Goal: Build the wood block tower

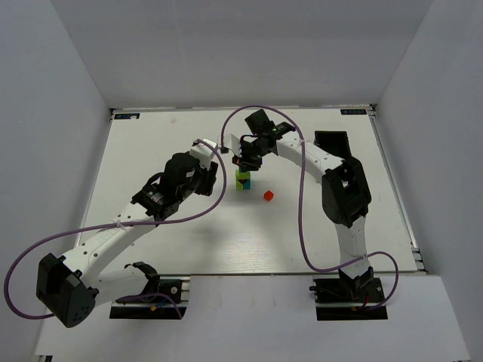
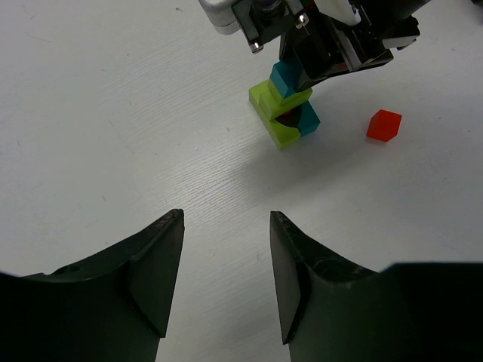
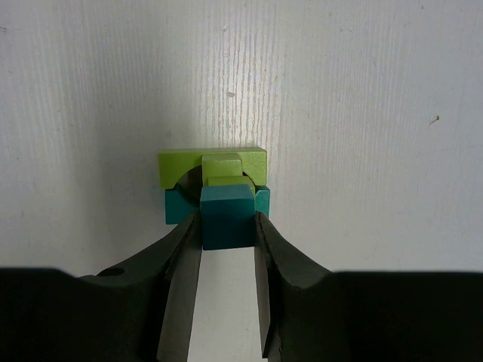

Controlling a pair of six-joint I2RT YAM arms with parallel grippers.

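Teal cube [image 3: 226,205] seemingly within right gripper [image 3: 226,221]

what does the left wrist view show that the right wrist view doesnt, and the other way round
Only left wrist: a loose red cube on the table, apart from the tower, and the left gripper, jaws apart and empty. Only right wrist: the right gripper up close, jaws pressed on both sides of a teal cube. Both: the lime and teal tower on the white table.

High at 6 o'clock, looking down over whole desk [image 1: 256,241]; left wrist oblique, near; right wrist steeper but still tilted, closest; shared throughout: wood block tower [image 1: 242,181].
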